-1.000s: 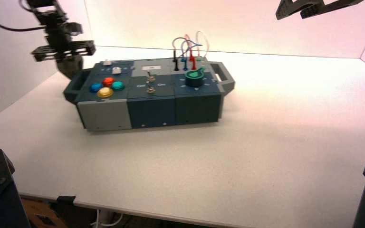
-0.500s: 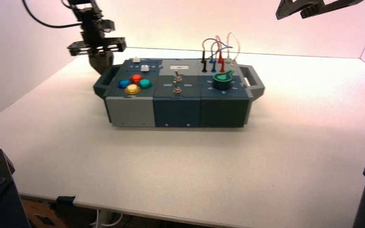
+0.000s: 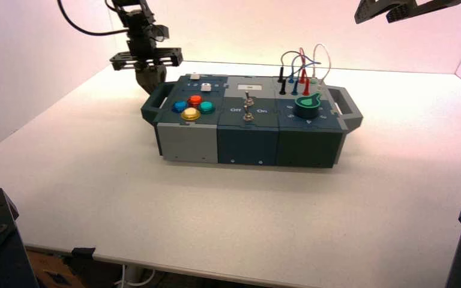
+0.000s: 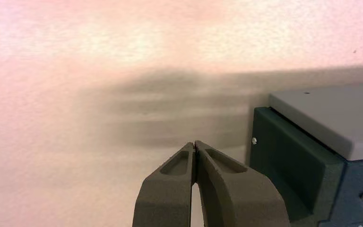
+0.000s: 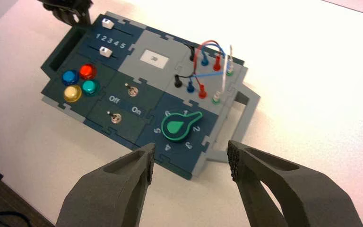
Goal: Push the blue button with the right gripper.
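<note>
From my station I judge the step in hand to be bringing the box (image 3: 248, 143) within the right arm's reach by nudging it with the left gripper (image 3: 150, 75). That gripper is in the upper left of the high view, at the box's left-end handle (image 3: 154, 107); I can't tell whether it touches. Its fingers are pressed together with nothing between them, which gives me a firm, narrow pusher. I want it low against the handle, pushing slowly and evenly so that the box slides rather than swings round or tips.

The blue button (image 3: 180, 106) is left of centre in the high view, the leftmost of the four domes, close to the red button (image 3: 195, 101), with the yellow button (image 3: 190, 113) and the teal button (image 3: 206, 107) also in the cluster. The right gripper (image 5: 191, 151) is spread wide and empty, up in the upper right of the high view, well apart from the button.

Before pressing, I'd close it into one narrow tip, carry it over clear of the wires (image 3: 303, 60) and the switches (image 3: 248, 114), centre it on the blue dome and come straight down. A sloppy angle could catch red or yellow instead.
</note>
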